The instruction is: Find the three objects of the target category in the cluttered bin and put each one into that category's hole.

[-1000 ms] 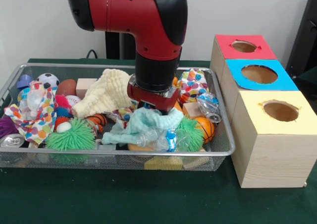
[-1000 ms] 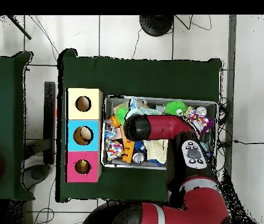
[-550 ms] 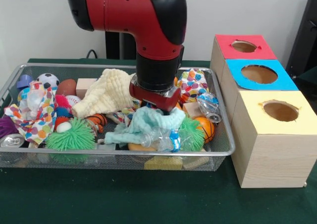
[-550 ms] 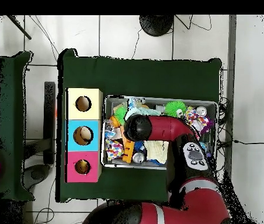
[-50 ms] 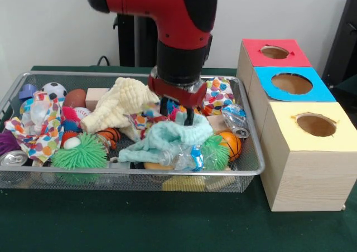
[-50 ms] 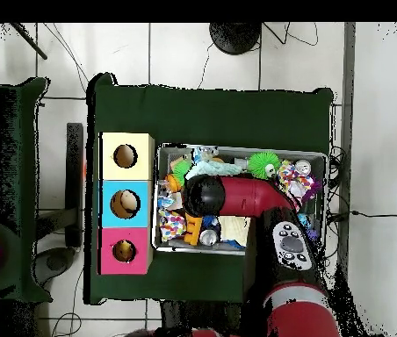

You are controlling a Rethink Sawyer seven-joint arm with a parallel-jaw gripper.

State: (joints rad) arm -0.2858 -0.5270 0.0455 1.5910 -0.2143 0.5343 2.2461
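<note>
My gripper hangs just above the middle of the wire mesh bin, under the red and black arm. It is open near a scrap of polka-dot cloth that lies in the pile beside a cream knitted cloth. Directly below lie a mint cloth and a clear plastic bottle. In the overhead view the arm hides the gripper. Three boxes with holes stand beside the bin: red, blue and yellow.
The bin also holds two green spiky balls, an orange ball, a soccer ball, polka-dot cloths, a can, a crushed bottle and a wood block.
The gripper has risen out of the pile and shifted slightly right in the front view.
</note>
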